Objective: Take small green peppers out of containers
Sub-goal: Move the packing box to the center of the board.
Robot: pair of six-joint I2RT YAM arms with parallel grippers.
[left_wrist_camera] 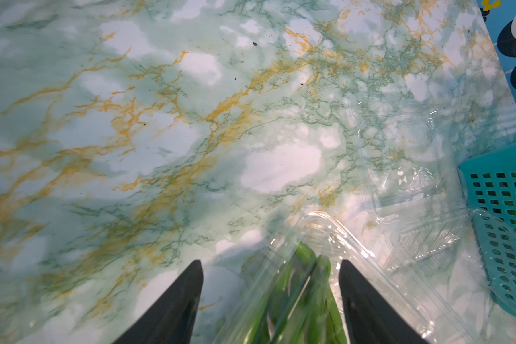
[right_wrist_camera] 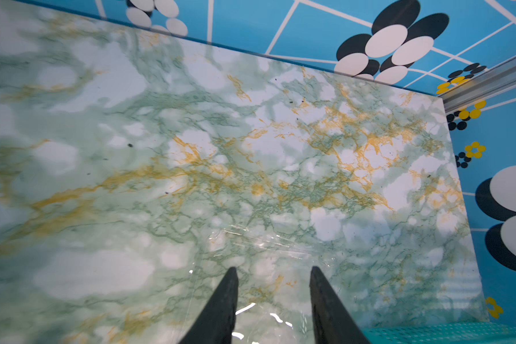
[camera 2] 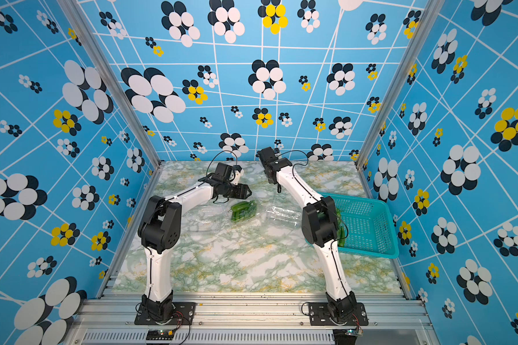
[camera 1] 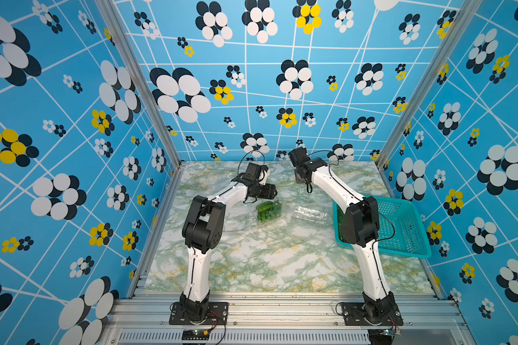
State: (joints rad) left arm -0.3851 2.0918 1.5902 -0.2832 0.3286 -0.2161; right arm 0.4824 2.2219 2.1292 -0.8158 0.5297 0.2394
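Left claw spread wide over clear container of small green peppers on worktop. Right claw parted (clear plastic glinting beneath). Teal basket beside right arm.

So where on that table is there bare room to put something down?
Best is the wide near strip of table, between the peppers and the front metal rail. The far corner behind the teal basket looks bare too. The middle is crowded with clear boxes.

A bunch of glossy small green peppers lies inside a clear clamshell container mid-table, with a second ribbed container just beside it.
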